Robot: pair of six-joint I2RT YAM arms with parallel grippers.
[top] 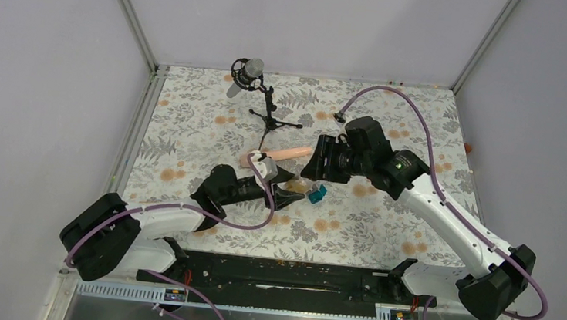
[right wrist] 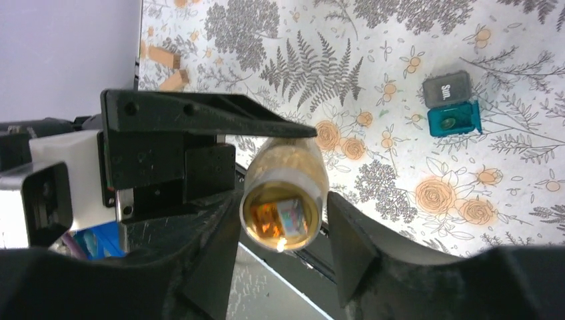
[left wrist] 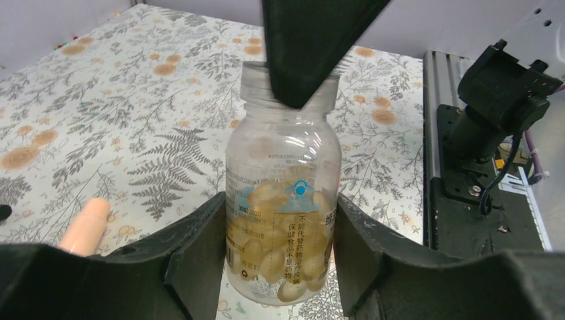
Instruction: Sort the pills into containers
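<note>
Two tools meet at the pill bottle (left wrist: 283, 167): left tool (left wrist: 278, 217) clamps its body, right tool (right wrist: 283, 203) stands wide around its mouth. Best to keep the bottle steady and upright.

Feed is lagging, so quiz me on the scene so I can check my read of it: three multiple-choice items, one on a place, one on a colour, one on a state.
1. Where is the amber bottle?
A. Inside the box
B. Between the fingers of the left pincer
C. Lying on its side, untouched

2. What colour is the body of the small box?
A. Teal
B. Red
C. Yellow

3. How is the box's grey lid?
A. Shut
B. Missing
C. Flipped open

Answers:
1 B, since the left wrist view shows a finger pressed to each side of the bottle.
2 A, since the right wrist view shows a teal compartment.
3 C, since the lid marked "Sun." lies folded back beside the open compartment.
</note>
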